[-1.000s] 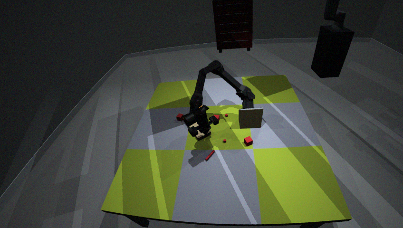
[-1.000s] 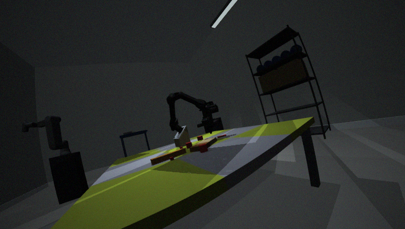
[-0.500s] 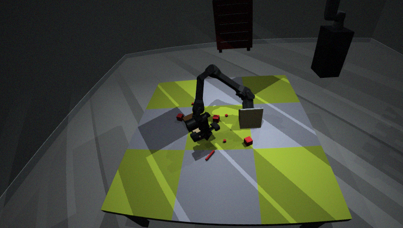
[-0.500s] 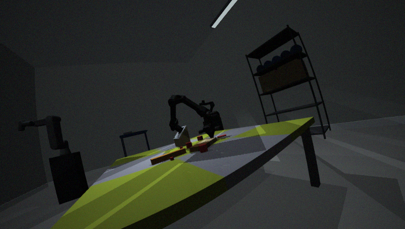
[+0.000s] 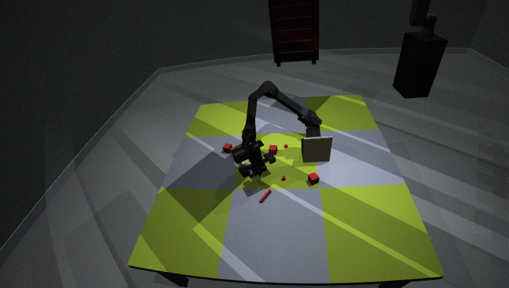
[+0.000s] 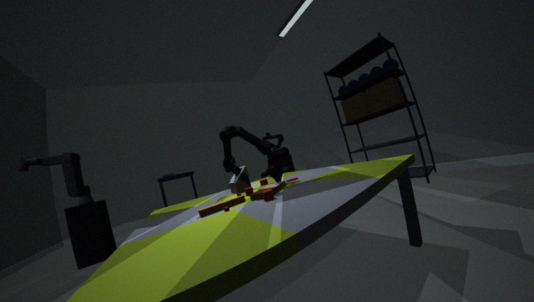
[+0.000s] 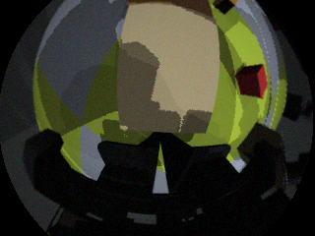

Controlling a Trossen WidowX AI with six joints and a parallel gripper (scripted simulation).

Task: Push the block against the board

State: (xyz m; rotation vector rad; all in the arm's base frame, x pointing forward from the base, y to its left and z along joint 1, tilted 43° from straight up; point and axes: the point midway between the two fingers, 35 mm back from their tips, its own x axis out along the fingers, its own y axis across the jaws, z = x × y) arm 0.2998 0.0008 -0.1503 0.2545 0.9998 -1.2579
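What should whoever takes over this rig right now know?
Tool: shut, holding nothing, low at the near edge of the square block.
Block lies flat on the table; the board stands upright beyond it, among small red cubes.
Done: tool set behind the block. Whether block and board touch cannot be told.
Left: push until one whole side meets the board, an edge even, no lifting; then withdraw the tool.
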